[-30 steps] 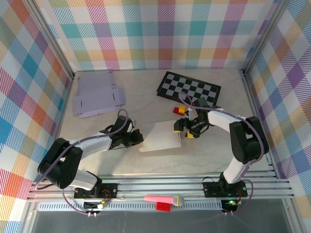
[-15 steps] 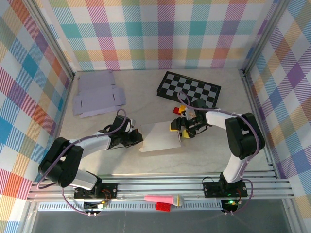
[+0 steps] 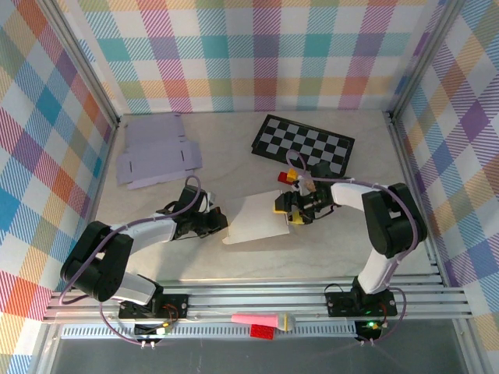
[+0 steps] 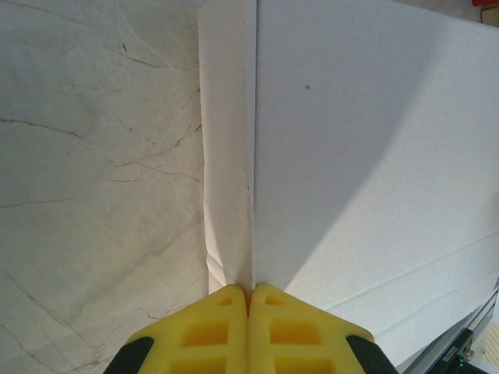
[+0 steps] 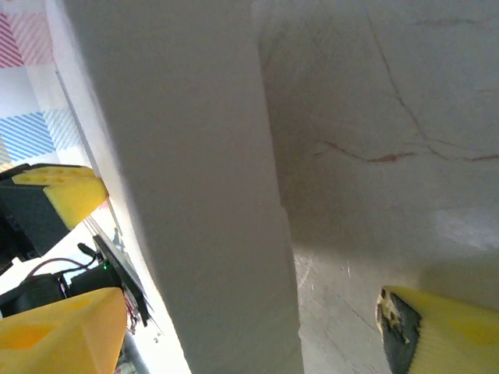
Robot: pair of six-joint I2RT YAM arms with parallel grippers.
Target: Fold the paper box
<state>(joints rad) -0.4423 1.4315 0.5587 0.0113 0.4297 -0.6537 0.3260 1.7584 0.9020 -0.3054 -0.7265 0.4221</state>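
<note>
At the back left of your tabletop (image 3: 327,253), seen from overhead, lies a flattened lilac box with flaps, well apart from the work. Right of it your left tool (image 3: 217,222) reaches the left edge of the white paper box (image 3: 253,218), which sits unfolded near the middle of the tabletop. In the left wrist view the tool's (image 4: 248,296) yellow fingertips (image 4: 214,312) are pressed tight together at the near end of a crease in the box (image 4: 351,156). They cover the paper's edge, so you cannot tell whether any paper is nipped between them. Further right, your right tool (image 3: 290,209) meets the box's right edge. From its wrist the tool (image 5: 242,331) stands wide apart with nothing clamped, and the box (image 5: 195,156) rises blurred between the two cropped fingers. Behind it a small red block (image 3: 289,176) is partly hidden by the arm, just in front of the checkerboard (image 3: 304,144).
</note>
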